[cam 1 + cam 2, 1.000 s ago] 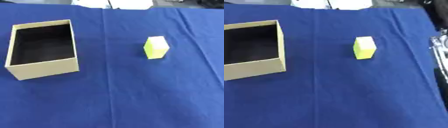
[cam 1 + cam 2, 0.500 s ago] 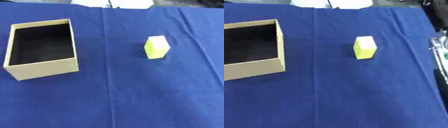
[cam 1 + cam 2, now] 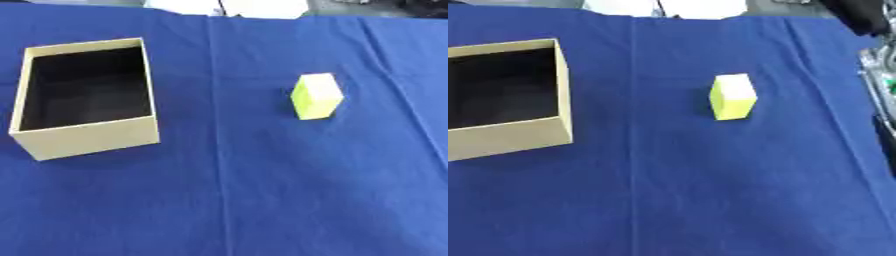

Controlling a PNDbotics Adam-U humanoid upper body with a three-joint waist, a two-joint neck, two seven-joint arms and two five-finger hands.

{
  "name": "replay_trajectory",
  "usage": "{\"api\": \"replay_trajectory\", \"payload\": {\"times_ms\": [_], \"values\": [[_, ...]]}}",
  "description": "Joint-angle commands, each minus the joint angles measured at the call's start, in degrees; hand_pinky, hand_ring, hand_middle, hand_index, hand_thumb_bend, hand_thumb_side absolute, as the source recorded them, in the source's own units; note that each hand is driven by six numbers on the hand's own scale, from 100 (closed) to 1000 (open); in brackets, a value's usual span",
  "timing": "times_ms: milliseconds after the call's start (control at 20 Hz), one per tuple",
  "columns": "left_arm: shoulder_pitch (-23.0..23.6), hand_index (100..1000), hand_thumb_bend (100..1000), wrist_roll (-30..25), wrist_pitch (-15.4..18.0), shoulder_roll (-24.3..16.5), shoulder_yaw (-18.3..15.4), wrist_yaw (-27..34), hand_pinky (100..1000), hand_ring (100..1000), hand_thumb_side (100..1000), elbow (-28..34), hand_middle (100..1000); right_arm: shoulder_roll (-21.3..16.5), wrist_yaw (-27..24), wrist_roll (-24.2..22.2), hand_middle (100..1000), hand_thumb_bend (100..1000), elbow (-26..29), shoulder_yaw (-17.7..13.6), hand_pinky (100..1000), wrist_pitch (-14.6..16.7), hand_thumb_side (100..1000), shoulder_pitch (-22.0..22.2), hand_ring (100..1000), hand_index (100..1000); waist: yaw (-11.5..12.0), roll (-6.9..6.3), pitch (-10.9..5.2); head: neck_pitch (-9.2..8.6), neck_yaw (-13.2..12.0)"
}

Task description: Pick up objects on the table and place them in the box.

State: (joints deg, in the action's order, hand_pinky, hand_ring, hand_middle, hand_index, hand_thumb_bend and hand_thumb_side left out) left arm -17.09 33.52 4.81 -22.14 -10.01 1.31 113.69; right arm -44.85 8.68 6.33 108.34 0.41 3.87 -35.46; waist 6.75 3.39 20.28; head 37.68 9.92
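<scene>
Open tan box [image 3: 86,135] on blue cloth [image 3: 262,200], yellow-green block [image 3: 316,96] upright well right of the box, neither hand visible, finger state impossible to tell

I see neither of my hands in the left eye view. In the right eye view, only a strip of my right arm [image 3: 878,85] shows along the right edge of the frame, upper to middle: silver and black parts, blurred. No palm or fingers of that hand come into the frame. My left arm shows in neither view.
</scene>
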Motion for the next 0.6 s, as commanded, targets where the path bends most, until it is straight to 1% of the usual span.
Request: {"api": "replay_trajectory", "payload": {"times_ms": [50, 200, 300, 350, 400, 450, 500, 550, 600], "values": [[-0.2, 675, 328, -0.5, 0.0, -1.4, 0.2, 0.0, 907, 666, 830, 0.9, 617, -6.3, 2.9, -2.7, 853, 100, -3.4, 3.7, 842, -0.2, 648, -3.6, 884, 901, 0.3, -0.03, -1.54, 0.08, 0.5], [-0.3, 675, 327, -0.8, 0.0, -1.4, 0.4, 0.2, 907, 666, 830, 0.9, 617, -9.9, 5.6, -5.4, 888, 100, -6.6, 8.0, 883, 0.7, 661, -6.7, 929, 932, 0.8, 0.08, -1.75, 0.08, 1.0], [-0.4, 675, 327, -0.9, -0.1, -1.4, 0.5, 0.3, 907, 665, 830, 0.9, 617, -11.0, 7.5, -7.2, 907, 100, -8.6, 11.1, 906, 1.7, 635, -8.3, 954, 953, 1.0, 0.2, -1.93, 0.07, 1.2], [-0.3, 675, 326, -1.0, -0.1, -1.4, 0.5, 0.3, 907, 665, 830, 0.9, 617, -11.2, 8.4, -8.2, 908, 108, -9.7, 12.6, 913, 2.3, 600, -9.0, 960, 954, 1.0, 0.24, -2.01, 0.07, 1.3], [-0.3, 675, 326, -1.0, -0.1, -1.4, 0.6, 0.3, 907, 665, 830, 0.9, 616, -11.3, 9.3, -9.1, 913, 180, -10.7, 14.0, 919, 2.7, 575, -9.8, 967, 957, 1.1, 0.29, -2.1, 0.08, 1.3], [-0.3, 675, 326, -1.0, -0.1, -1.5, 0.5, 0.4, 907, 665, 830, 0.9, 616, -11.2, 10.2, -9.9, 913, 180, -11.8, 15.5, 919, 3.1, 575, -10.7, 967, 957, 1.0, 0.3, -2.17, 0.1, 1.2], [-0.2, 675, 325, -1.0, -0.2, -1.5, 0.5, 0.4, 907, 665, 831, 0.9, 616, -11.2, 11.0, -10.8, 919, 292, -12.9, 16.9, 926, 3.4, 544, -11.6, 976, 959, 1.0, 0.33, -2.25, 0.11, 1.2], [-0.2, 675, 325, -1.0, -0.2, -1.5, 0.5, 0.4, 907, 665, 831, 0.9, 616, -11.0, 11.9, -11.7, 919, 292, -13.9, 18.3, 926, 3.7, 544, -12.4, 976, 959, 0.9, 0.33, -2.3, 0.13, 1.2], [-0.1, 675, 324, -1.0, -0.2, -1.5, 0.5, 0.4, 907, 665, 831, 0.9, 617, -10.6, 12.8, -12.6, 921, 312, -14.9, 19.4, 928, 3.9, 542, -13.3, 978, 960, 0.8, 0.3, -2.35, 0.14, 1.1]]}}
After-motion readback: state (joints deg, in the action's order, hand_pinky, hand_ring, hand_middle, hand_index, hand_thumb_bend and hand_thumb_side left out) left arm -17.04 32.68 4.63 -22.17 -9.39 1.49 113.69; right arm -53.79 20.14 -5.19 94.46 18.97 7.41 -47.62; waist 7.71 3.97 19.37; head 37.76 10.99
